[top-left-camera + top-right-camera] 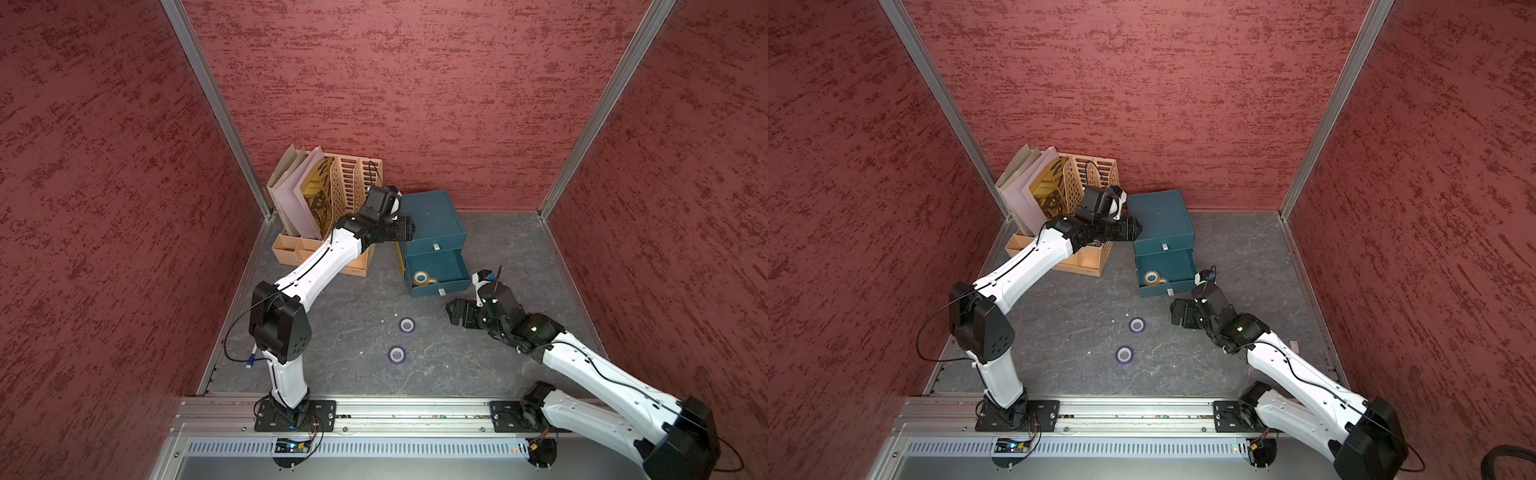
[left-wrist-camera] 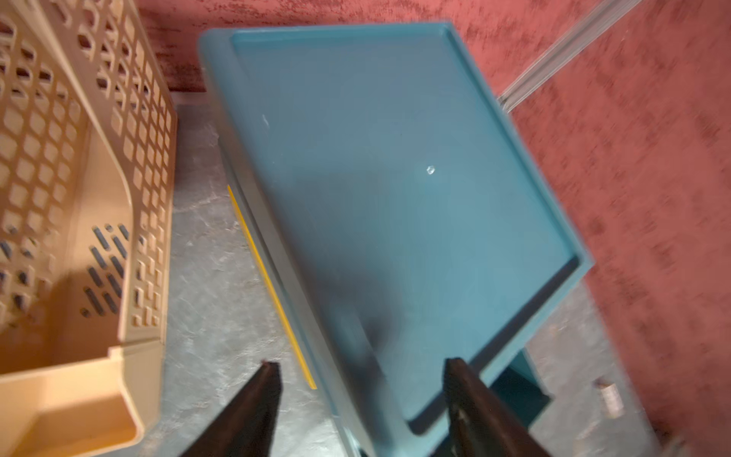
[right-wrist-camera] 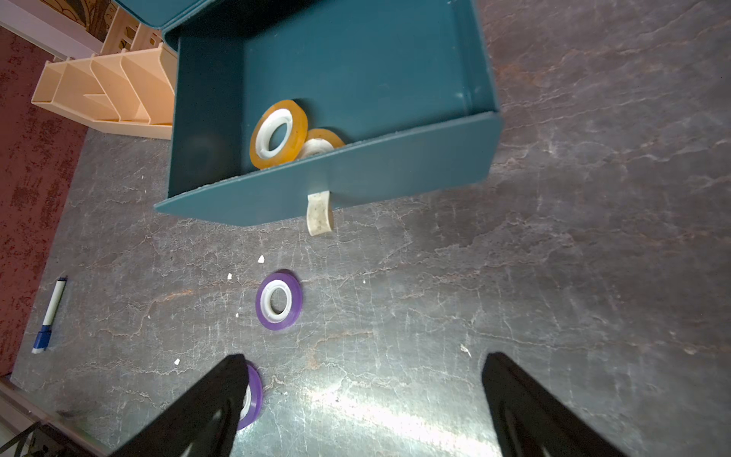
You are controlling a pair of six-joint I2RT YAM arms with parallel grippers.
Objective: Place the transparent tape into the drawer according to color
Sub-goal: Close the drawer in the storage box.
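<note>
Purple glossy tape rolls (image 1: 407, 325), two of them, lay flat on the grey tabletop (image 1: 332, 311), on the near side of the dark teal drawer chest (image 1: 432, 216). Two orange-yellow rolls (image 3: 279, 134) sat in its pulled-out drawer (image 3: 455, 59). My right jaws hung wide open and empty, just right of the purple pair. My left jaws stood apart over the chest's left edge, gripping nothing.

Two tape rolls (image 3: 278, 134) lie in the open drawer (image 3: 395, 174), two more rolls (image 1: 407, 325) on the table (image 1: 332, 316) before it
</note>
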